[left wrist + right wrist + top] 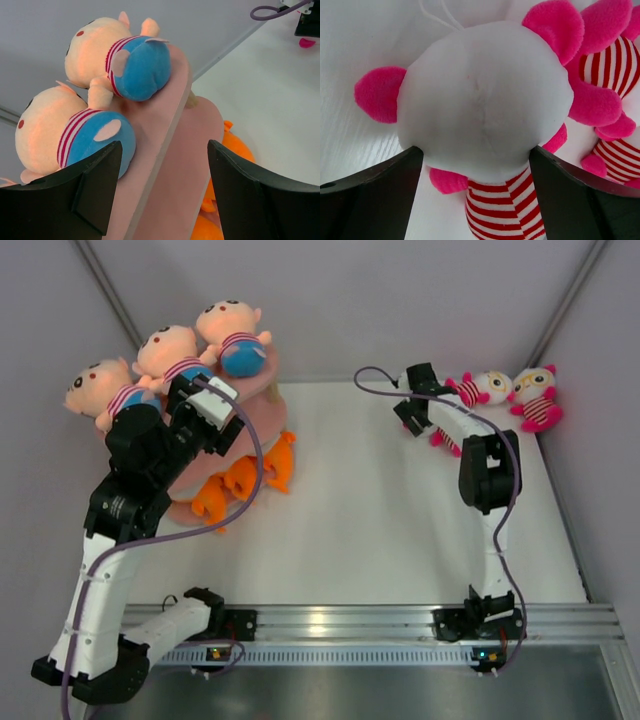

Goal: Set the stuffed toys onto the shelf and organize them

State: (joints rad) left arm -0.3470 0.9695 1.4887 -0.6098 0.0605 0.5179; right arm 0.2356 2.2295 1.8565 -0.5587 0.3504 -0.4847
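Observation:
Three peach-headed boy dolls lie in a row on the top board of the pink shelf [268, 390]: left [100, 390], middle [165, 350], right [232, 332]. My left gripper [212, 408] is open and empty over the board's edge [165, 165], beside two boy dolls [120, 60] [65, 135]. My right gripper [412, 405] is open, its jaws either side of the neck of a white pink-eared doll [485, 95] lying on the table. Only that doll's striped body and pink parts [443, 438] show from above. Two more white dolls [485, 388] [537, 397] lie beside it; both show in part in the right wrist view [615, 65].
Orange plush animals [250, 475] sit on the shelf's lower board, also seen in the left wrist view [237, 150]. Grey walls close the back and both sides. The white dolls lie in the far right corner. A metal rail [350, 625] runs along the near edge.

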